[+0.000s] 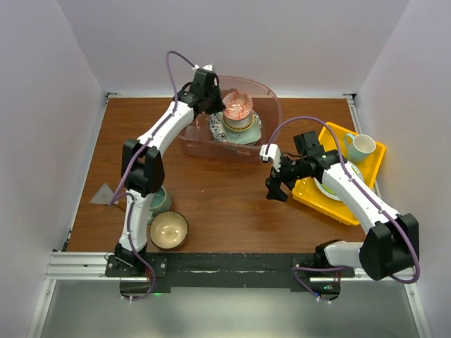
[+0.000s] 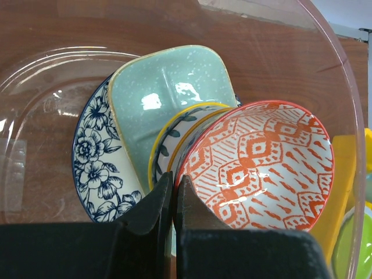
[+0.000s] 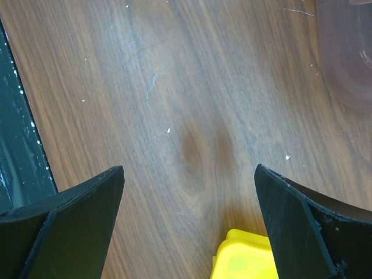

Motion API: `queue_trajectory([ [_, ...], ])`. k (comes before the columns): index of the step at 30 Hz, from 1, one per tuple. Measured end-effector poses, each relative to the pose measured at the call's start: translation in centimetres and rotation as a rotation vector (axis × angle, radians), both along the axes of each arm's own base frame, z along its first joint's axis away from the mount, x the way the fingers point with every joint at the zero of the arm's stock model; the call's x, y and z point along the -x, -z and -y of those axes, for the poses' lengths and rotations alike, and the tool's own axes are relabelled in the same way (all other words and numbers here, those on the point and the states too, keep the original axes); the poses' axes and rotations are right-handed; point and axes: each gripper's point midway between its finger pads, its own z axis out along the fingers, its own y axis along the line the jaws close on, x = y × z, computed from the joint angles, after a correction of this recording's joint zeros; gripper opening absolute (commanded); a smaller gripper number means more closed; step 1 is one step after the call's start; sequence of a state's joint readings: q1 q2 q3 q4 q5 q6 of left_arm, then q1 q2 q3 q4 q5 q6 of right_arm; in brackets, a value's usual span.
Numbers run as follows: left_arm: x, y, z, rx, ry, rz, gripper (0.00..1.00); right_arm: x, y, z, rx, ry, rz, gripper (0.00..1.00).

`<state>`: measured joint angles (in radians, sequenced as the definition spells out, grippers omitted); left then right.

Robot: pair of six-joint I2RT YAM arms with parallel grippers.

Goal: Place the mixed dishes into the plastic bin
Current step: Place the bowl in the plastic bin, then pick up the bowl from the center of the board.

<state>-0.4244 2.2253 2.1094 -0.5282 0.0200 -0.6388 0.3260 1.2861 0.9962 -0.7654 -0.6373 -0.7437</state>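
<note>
At the far side of the table, our left gripper (image 1: pixel 215 104) hangs over the plastic bin (image 1: pixel 273 102). Its fingers (image 2: pixel 156 204) are closed on the rim of the red-patterned bowl (image 2: pixel 261 163). That bowl tops a stack inside the bin: under it we see a yellow-rimmed bowl (image 2: pixel 174 129), then the mint square dish (image 2: pixel 168 93), and at the bottom the blue-patterned plate (image 2: pixel 93 168).

Our right gripper (image 1: pixel 276 191) hovers over bare wood between the bin and the yellow tray (image 1: pixel 313 201). Its jaws are spread wide and hold nothing; in the wrist view only a corner of the tray shows between them.

The teal mug (image 1: pixel 361 146) stands upright at the far end of the tray, and the lime-green plate (image 1: pixel 330 186) lies on the tray, partly hidden under our right arm.

Near our left base, the tan bowl (image 1: pixel 169 229) sits on the table, with another teal mug (image 1: pixel 161 200) just behind it, half covered by the arm. A grey spatula (image 1: pixel 104 194) lies at the left edge.
</note>
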Motion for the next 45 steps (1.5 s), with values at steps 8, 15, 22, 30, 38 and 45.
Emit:
queue_trajectory([
  [8, -0.1, 2.6, 0.7, -0.056, -0.001, -0.027, 0.13, 0.0, 0.0, 0.0, 0.0, -0.001, 0.001, 0.98],
  [15, -0.2, 2.7, 0.9, -0.094, 0.017, -0.003, 0.41, 0.0, -0.1, 0.0, -0.001, -0.001, 0.004, 0.98],
  [22, -0.1, 1.7, 0.6, -0.131, 0.04, 0.036, 0.76, 0.0, -0.3, 0.0, -0.004, -0.001, 0.013, 0.98],
  [30, 0.9, -4.8, -0.2, -0.128, 0.075, 0.175, 0.97, 0.0, -0.3, 0.0, -0.004, -0.001, 0.013, 0.98],
  [38, 3.1, -9.2, -1.4, -0.108, 0.126, 0.284, 1.0, 0.0, -0.5, 0.0, -0.006, -0.002, 0.019, 0.98],
  [45, 5.1, -10.9, -3.1, -0.104, 0.142, 0.331, 1.0, 0.0, -0.5, 0.0, -0.006, -0.004, 0.021, 0.98],
])
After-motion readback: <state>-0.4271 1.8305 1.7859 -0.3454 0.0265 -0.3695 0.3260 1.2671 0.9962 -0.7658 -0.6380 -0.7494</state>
